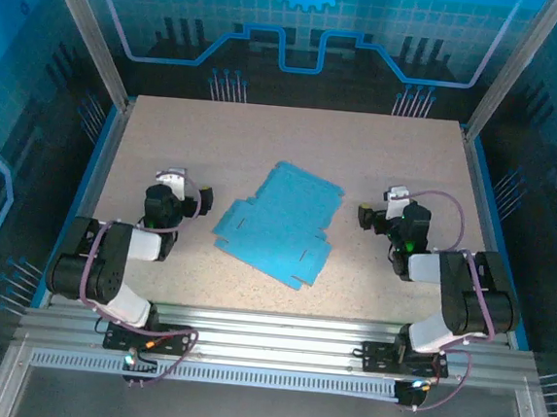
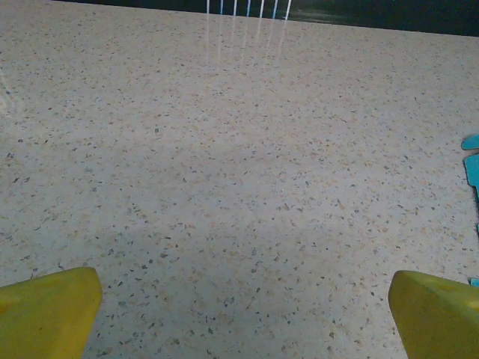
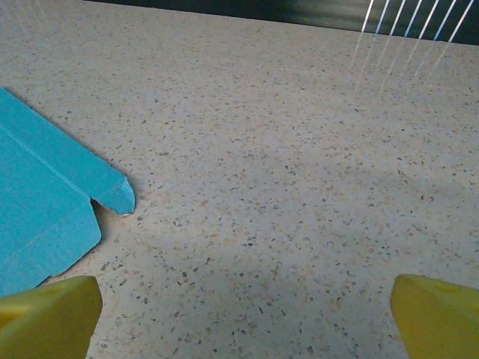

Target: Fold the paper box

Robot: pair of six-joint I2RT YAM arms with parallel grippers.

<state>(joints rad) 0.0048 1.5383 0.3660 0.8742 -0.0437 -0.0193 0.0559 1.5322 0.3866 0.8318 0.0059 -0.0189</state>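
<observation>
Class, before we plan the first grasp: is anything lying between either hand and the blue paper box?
Nothing visible. Bare table separates the left hand from the paper box, and the right hand from its other side.

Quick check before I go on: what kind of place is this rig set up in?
Probably an enclosed lab work cell: aluminium frame posts, blue printed wall panels, and a speckled table with the flat paper box.

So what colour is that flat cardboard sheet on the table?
The paper box is bright blue, seen best in the top external view.
</observation>
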